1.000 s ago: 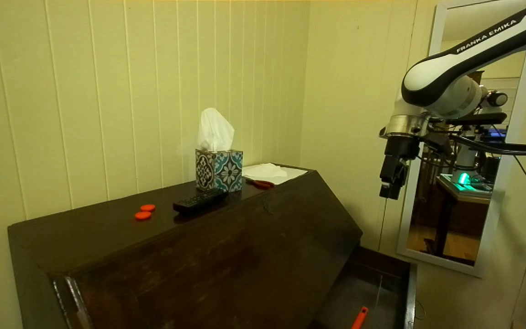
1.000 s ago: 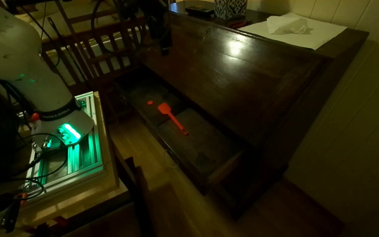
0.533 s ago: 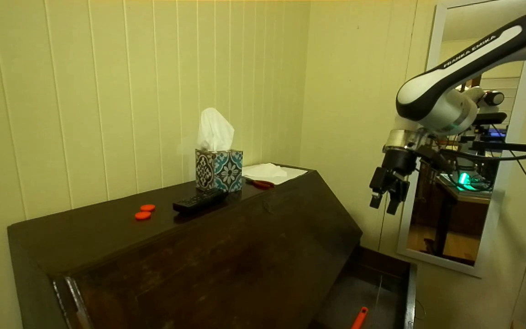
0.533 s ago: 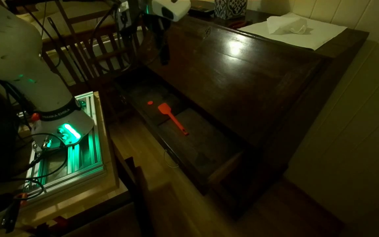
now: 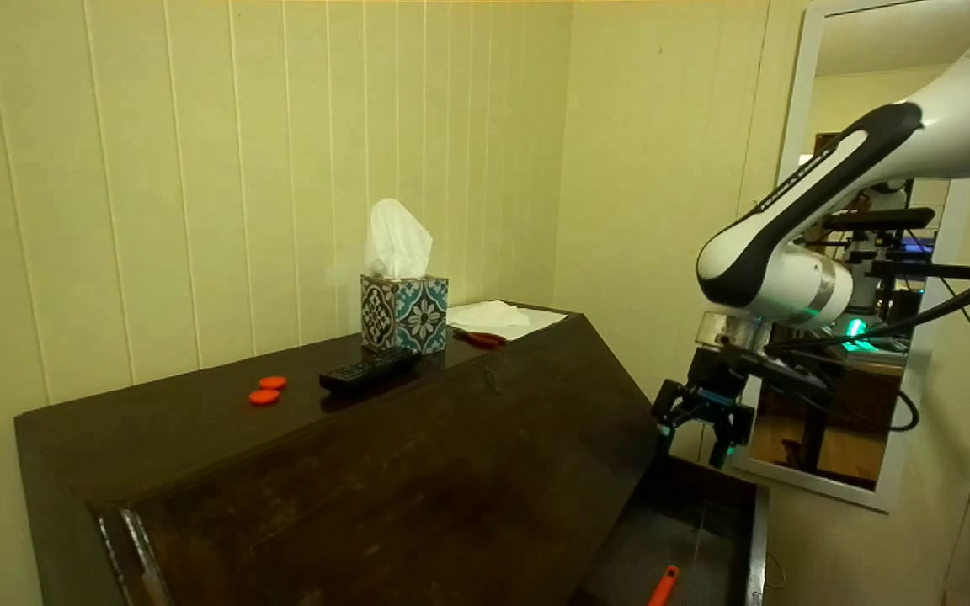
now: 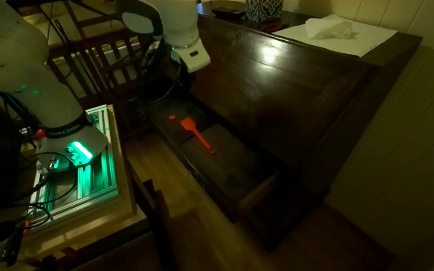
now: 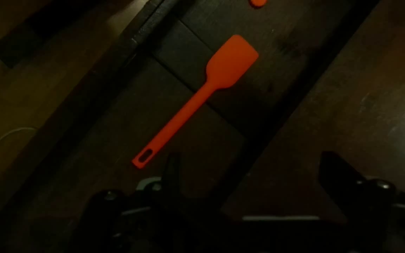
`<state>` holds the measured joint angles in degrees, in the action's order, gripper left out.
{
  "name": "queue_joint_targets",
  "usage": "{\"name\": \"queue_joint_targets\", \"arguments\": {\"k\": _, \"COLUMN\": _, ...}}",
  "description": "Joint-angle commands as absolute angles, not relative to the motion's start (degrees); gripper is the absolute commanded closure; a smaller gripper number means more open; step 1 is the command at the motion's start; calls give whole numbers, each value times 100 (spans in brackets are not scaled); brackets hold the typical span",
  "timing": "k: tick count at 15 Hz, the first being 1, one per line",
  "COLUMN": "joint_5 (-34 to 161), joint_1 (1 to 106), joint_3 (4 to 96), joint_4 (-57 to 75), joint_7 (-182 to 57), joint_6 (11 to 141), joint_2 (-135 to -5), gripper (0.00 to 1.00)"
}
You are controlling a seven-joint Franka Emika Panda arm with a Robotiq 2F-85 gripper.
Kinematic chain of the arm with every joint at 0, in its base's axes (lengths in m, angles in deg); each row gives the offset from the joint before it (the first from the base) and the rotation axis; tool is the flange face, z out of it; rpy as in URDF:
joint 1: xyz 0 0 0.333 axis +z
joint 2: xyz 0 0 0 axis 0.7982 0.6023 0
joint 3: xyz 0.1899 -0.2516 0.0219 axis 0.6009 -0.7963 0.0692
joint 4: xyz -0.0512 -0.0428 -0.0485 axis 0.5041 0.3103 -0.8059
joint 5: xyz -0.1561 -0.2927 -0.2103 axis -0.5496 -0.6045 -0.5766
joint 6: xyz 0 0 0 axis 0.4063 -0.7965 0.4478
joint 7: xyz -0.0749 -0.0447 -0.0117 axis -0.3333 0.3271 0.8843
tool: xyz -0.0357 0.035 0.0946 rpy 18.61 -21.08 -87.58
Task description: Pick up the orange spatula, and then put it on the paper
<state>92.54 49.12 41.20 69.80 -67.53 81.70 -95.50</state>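
Observation:
The orange spatula lies flat in the open drawer; it shows whole in an exterior view and in the wrist view, while only its handle end shows in an exterior view. The paper, a flat white sheet, lies on top of the desk in both exterior views, with a crumpled tissue on it. My gripper is open and empty above the drawer's far end. In the wrist view its fingers are spread apart, with the spatula's handle end ahead of the left finger.
The dark drawer sits below the desk's sloped front. A small orange disc lies near the spatula's blade. On the desk top stand a tissue box, a remote, red-handled pliers and two red discs.
My arm has come down and my gripper is now lower, closer to the drawer. Its fingers have stayed wide open. The spatula and paper have not moved.

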Motion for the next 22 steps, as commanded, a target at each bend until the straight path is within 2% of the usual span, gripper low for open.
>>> {"name": "queue_joint_targets", "arguments": {"k": 1, "joint_5": 10060, "joint_1": 5024, "joint_3": 4478, "joint_4": 7238, "joint_7": -6116, "joint_6": 9267, "joint_2": -8866, "gripper": 0}}
{"name": "queue_joint_targets", "arguments": {"k": 4, "joint_5": 11419, "joint_1": 5197, "joint_3": 4588, "joint_4": 7255, "joint_7": -6291, "joint_6": 9673, "joint_2": -8485, "gripper": 0}}
{"name": "queue_joint_targets", "arguments": {"k": 5, "joint_5": 10708, "joint_1": 4961, "joint_3": 4675, "joint_4": 7201, "joint_7": -6213, "joint_6": 9411, "joint_2": -8618, "gripper": 0}}
{"name": "queue_joint_targets", "arguments": {"k": 12, "joint_5": 11234, "joint_1": 5171, "joint_3": 4576, "joint_4": 7198, "joint_7": -6258, "joint_6": 9597, "joint_2": -8403, "gripper": 0}}
{"name": "queue_joint_targets", "arguments": {"k": 19, "joint_5": 11934, "joint_1": 4663, "joint_3": 4282, "joint_4": 6378, "joint_7": -7024, "joint_6": 8501, "joint_2": -7397, "gripper": 0}}
{"name": "queue_joint_targets", "arguments": {"k": 22, "joint_5": 12363, "joint_1": 4216, "joint_3": 4439, "joint_4": 6048, "joint_7": -7270, "joint_6": 8118, "joint_2": -6861, "gripper": 0}}
